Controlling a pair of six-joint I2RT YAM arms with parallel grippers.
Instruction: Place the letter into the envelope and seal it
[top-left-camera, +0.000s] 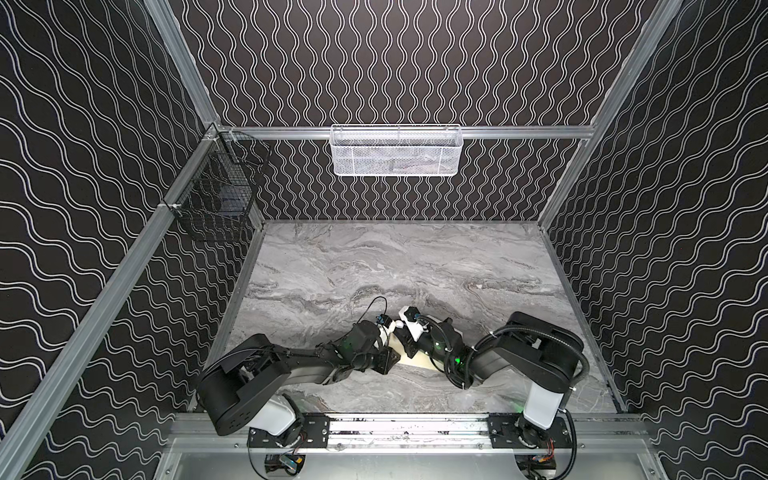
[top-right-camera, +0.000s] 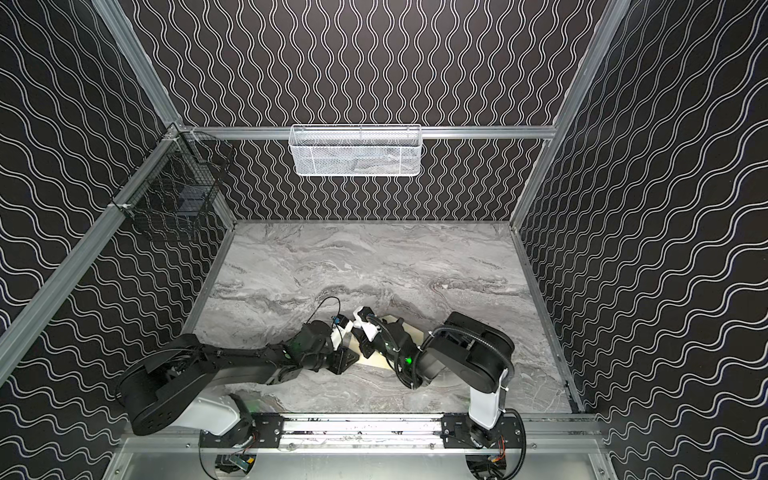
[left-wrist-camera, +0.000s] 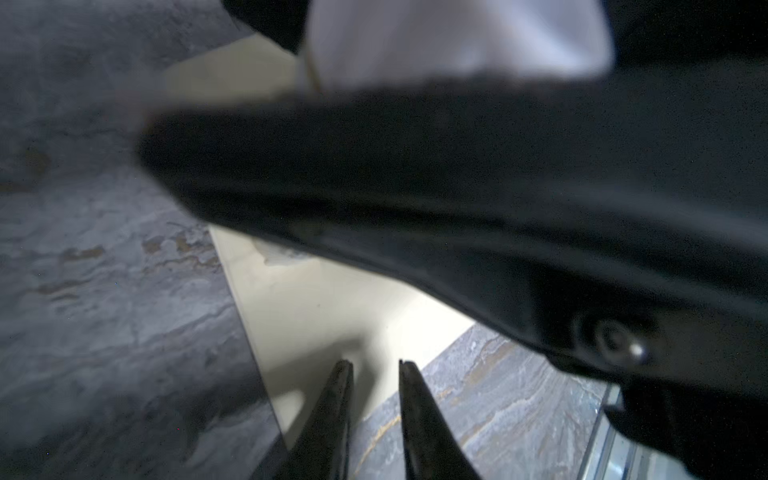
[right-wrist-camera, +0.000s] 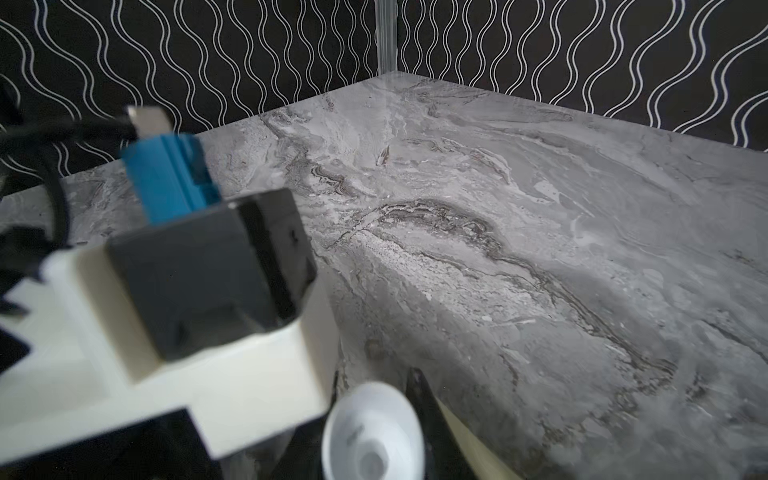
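Marble tabletop (top-left-camera: 415, 266), cream envelope (left-wrist-camera: 316, 307) beneath both grippers.
Left gripper (left-wrist-camera: 374, 365) narrowly open, empty; right gripper (right-wrist-camera: 382, 395) clasps a white stick (right-wrist-camera: 372, 432).

table (top-left-camera: 415, 266): grey marble-look top, smooth, faint sheen
envelope (left-wrist-camera: 316, 307): cream paper, matt, smooth
walls (top-left-camera: 415, 62): black, matt, printed white wavy lines
frame rail (top-left-camera: 282, 132): bare brushed metal
white basket (top-left-camera: 395, 160): white-coated metal mesh
black basket (top-left-camera: 216, 199): thin black wire
white cylinder (right-wrist-camera: 374, 428): smooth white plastic, slight gloss
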